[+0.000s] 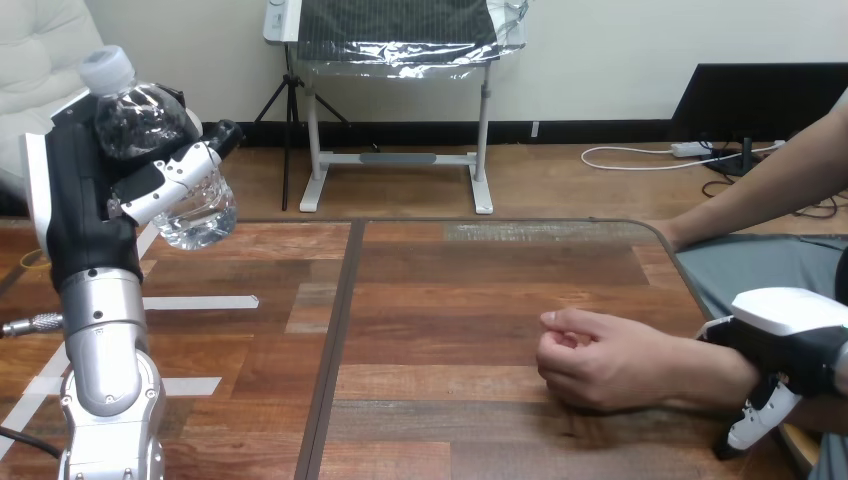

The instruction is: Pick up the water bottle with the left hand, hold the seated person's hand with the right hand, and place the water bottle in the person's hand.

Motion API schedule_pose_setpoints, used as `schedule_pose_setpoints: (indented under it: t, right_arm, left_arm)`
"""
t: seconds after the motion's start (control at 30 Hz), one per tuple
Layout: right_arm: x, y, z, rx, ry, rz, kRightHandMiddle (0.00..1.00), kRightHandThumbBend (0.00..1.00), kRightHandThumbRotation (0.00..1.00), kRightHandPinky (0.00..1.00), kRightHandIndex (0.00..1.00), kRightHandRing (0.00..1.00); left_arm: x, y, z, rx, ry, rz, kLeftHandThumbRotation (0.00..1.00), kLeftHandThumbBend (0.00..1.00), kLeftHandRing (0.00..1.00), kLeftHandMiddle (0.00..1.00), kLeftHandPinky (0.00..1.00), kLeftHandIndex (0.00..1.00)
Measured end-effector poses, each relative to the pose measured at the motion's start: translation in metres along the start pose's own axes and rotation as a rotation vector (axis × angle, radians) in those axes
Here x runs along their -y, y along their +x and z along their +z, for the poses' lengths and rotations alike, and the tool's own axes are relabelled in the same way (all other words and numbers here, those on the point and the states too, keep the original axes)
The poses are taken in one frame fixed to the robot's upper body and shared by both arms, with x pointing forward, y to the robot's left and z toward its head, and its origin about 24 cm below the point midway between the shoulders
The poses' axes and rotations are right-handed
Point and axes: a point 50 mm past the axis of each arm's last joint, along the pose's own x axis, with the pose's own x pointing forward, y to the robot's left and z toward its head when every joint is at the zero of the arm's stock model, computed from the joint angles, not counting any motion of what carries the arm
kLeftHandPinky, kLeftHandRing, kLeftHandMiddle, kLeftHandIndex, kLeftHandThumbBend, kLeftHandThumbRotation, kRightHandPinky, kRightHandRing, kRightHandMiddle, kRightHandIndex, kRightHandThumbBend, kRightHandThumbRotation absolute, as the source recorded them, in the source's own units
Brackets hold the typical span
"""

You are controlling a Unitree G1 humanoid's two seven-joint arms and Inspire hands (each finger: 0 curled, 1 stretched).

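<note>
Left hand at far left: gripped the water bottle tight, high above the bench. Right hand near right: still open at the person's wrist.

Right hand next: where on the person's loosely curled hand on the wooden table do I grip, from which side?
Probably the wrist, just behind the person's hand, coming over it from the right, where the right hand is. Its fingers are curled in, offering no open palm; the wrist is narrower.
</note>
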Motion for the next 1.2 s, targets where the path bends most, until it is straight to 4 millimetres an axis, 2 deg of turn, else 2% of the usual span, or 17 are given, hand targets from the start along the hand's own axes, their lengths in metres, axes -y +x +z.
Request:
schedule_pose_setpoints:
  t: [0.07,0.17,0.33,0.37,0.67,0.97,1.2]
  right_arm:
    - [0.0007,0.0007,-0.0004,-0.007,-0.001,0.004,0.71,1.00,0.16,0.51,0.72,0.67]
    - [0.0022,0.0021,-0.0007,-0.022,0.002,0.014,0.62,1.00,0.15,0.40,0.70,0.54]
    - [0.0041,0.0039,-0.0008,-0.035,-0.001,0.027,0.40,1.00,0.11,0.21,0.61,0.30]
    - [0.0044,0.0042,-0.0009,-0.036,-0.001,0.027,0.38,1.00,0.10,0.19,0.60,0.28]
    - [0.0052,0.0056,-0.0007,-0.041,0.001,0.027,0.30,0.97,0.06,0.11,0.51,0.19]
    - [0.0042,0.0062,0.0000,-0.023,0.007,0.000,0.33,0.97,0.01,0.15,0.41,0.24]
    - [0.0033,0.0064,0.0001,-0.016,0.001,-0.014,0.31,0.94,0.05,0.15,0.36,0.23]
  left_arm:
    - [0.0000,0.0000,0.0000,0.000,0.000,0.001,0.00,0.64,0.35,0.40,0.29,0.41]
    - [-0.0001,0.0000,0.0000,0.000,0.000,0.002,0.00,0.64,0.35,0.40,0.29,0.41]
    - [-0.0001,0.0000,0.0000,0.000,0.000,0.002,0.00,0.63,0.35,0.40,0.29,0.41]
    - [-0.0001,0.0000,0.0000,0.000,0.000,0.002,0.00,0.63,0.35,0.40,0.29,0.41]
    - [-0.0003,0.0000,0.0000,0.001,0.003,0.005,0.00,0.63,0.35,0.40,0.29,0.41]
    - [-0.0004,0.0000,0.0000,0.000,0.000,0.007,0.00,0.62,0.35,0.40,0.29,0.41]
    - [-0.0004,0.0000,0.0000,0.000,-0.001,0.007,0.00,0.62,0.35,0.40,0.29,0.41]
